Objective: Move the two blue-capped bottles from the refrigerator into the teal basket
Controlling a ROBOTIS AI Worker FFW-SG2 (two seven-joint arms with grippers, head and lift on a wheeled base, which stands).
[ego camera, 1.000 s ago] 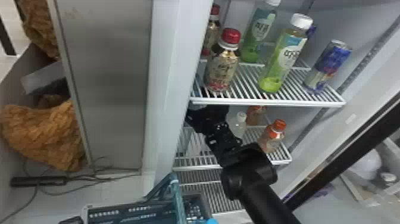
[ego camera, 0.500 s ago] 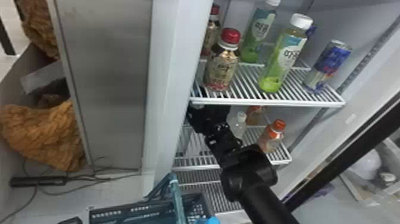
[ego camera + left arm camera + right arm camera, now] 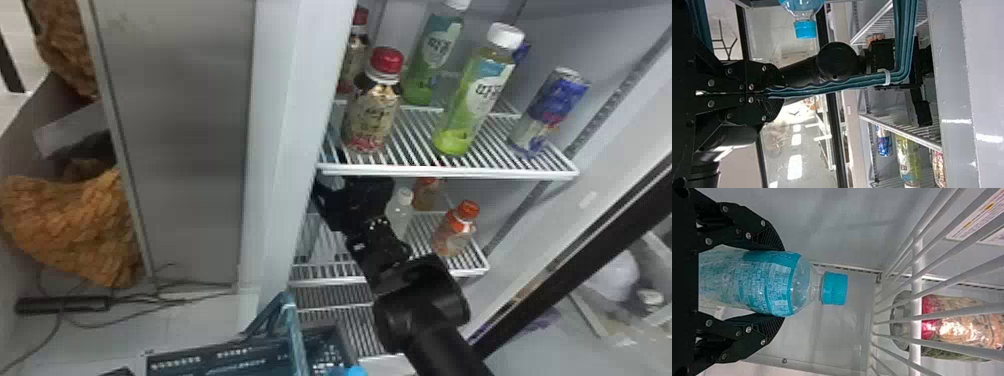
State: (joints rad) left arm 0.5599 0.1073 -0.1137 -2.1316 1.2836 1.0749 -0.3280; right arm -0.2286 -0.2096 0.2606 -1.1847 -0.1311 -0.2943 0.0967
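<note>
Head view: right arm angled in beneath the upper shelf's (image 3: 450, 174) front left corner.
From the bottom edge it slants up and leftward, right gripper (image 3: 362, 200) clamped around one blue-capped bottle (image 3: 766, 282), cap beyond the fingertips; left gripper (image 3: 779, 93) pinches the handle (image 3: 848, 82) of the teal basket (image 3: 225, 354), the other blue-capped bottle (image 3: 805, 29) by the basket's right end.

In the fridge (image 3: 305, 75), 2 bottles (image 3: 372, 115) stand before 2 other bottles (image 3: 435, 60) on the upper shelf (image 3: 450, 173), a can (image 3: 552, 107) is on their right, 3 small bottles (image 3: 455, 232) stand underneath, and the basket (image 3: 225, 369) is low down in front.
</note>
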